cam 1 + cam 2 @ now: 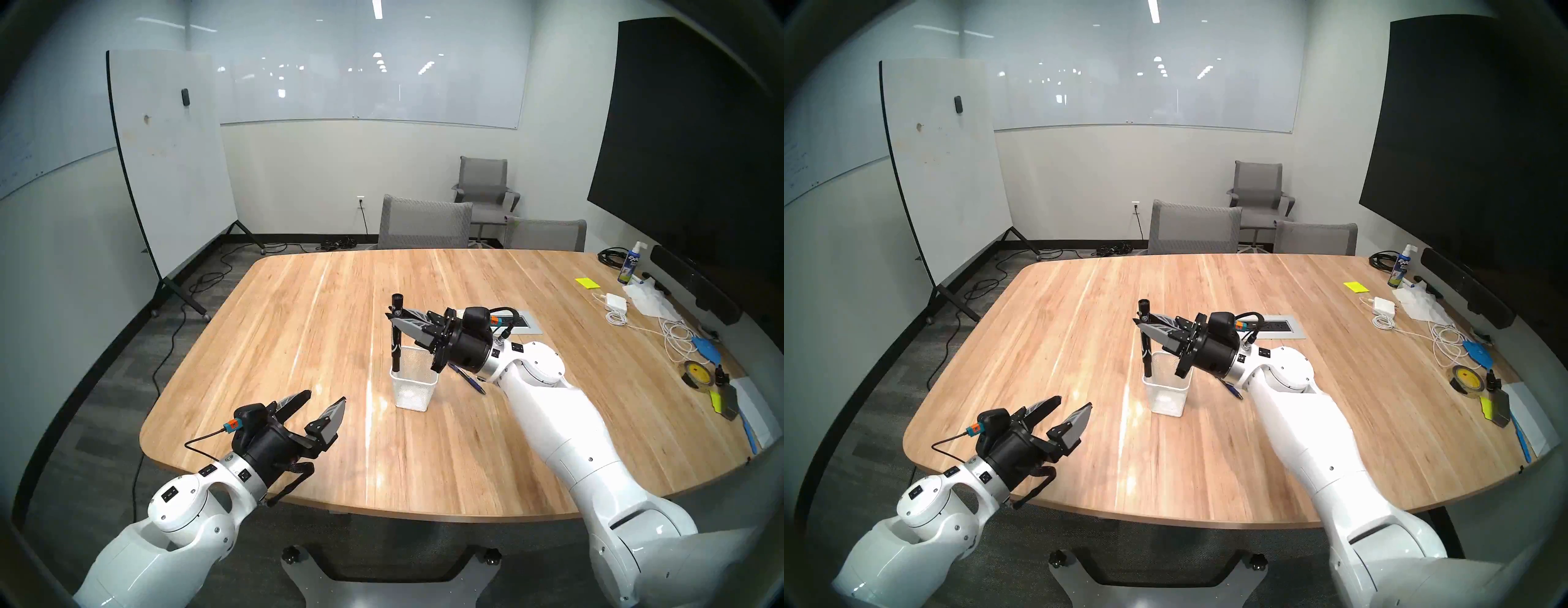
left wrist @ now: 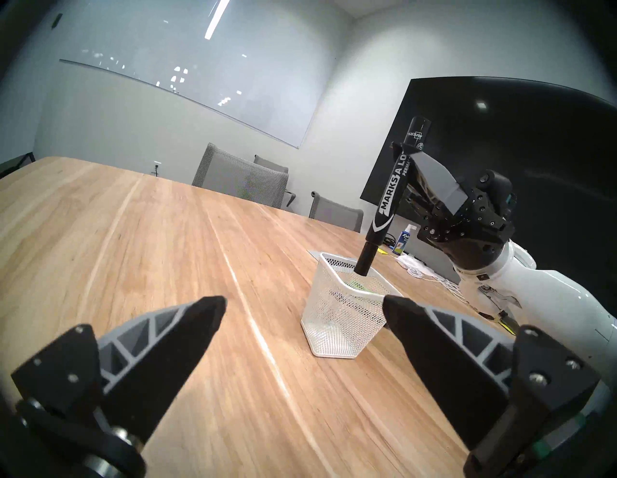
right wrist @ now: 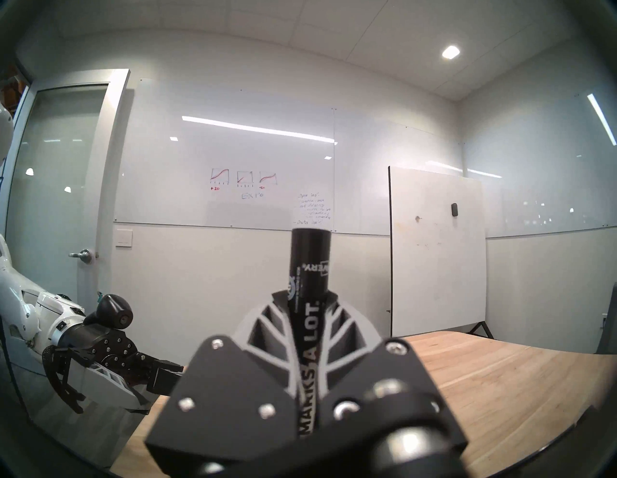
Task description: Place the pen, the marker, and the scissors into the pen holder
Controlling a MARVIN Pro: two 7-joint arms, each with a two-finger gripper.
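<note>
Wooden table: right gripper clamped on thick black marker with white lettering, upright, lower end inside square white wire-mesh pen holder. Left gripper fingers apart, empty, near-left.

marker upright over pen holder, pen on table right of it

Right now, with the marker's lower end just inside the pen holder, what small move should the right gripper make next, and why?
Probably lower a little, then open. The right gripper is shut on the marker, near-upright, its lower end just inside the pen holder at the left rim. Releasing lower should keep it from tipping out. The pen lies on the table behind the pen holder.
</note>
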